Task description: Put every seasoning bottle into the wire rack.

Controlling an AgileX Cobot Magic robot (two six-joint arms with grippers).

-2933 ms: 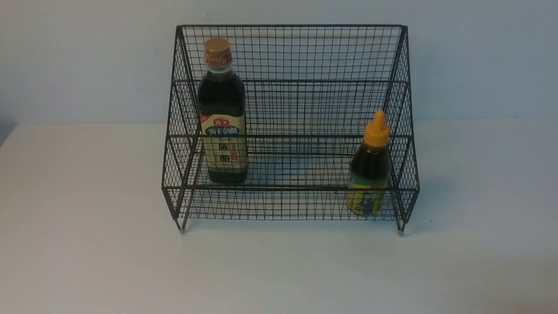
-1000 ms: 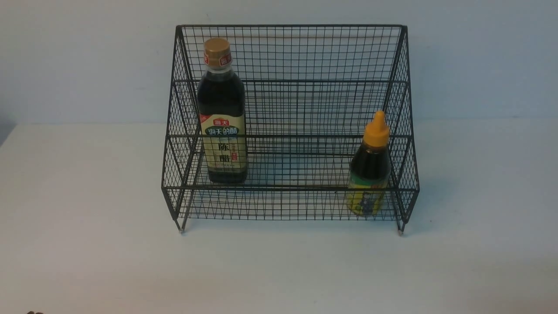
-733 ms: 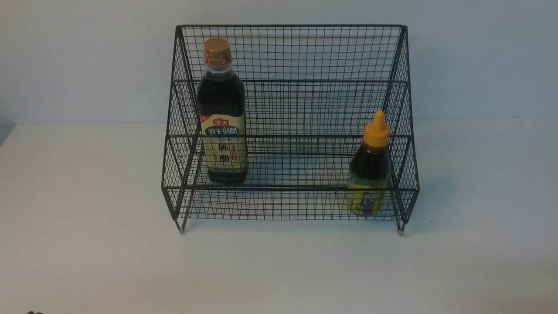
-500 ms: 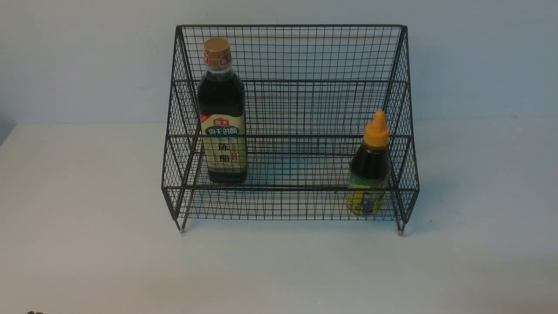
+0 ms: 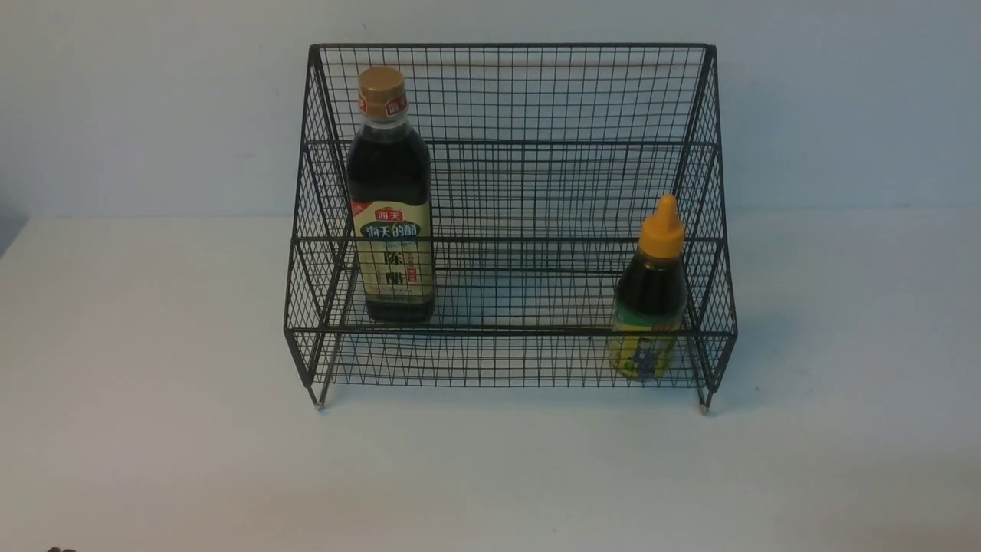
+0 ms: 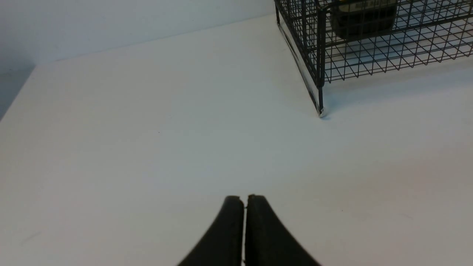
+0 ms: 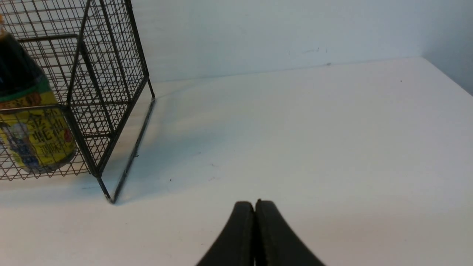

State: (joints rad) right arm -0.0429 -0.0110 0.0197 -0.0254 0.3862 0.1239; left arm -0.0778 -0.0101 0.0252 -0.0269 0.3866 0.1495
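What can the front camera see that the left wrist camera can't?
Only the front view shows the tall bottle's gold cap, the short bottle with its orange nozzle, and the whole wire rack.

Only the left wrist view shows the left claw, shut and holding nothing, above the bare white table.

Both show the rack's left front corner, with the tall bottle standing inside. The wrist view catches just its dark base.
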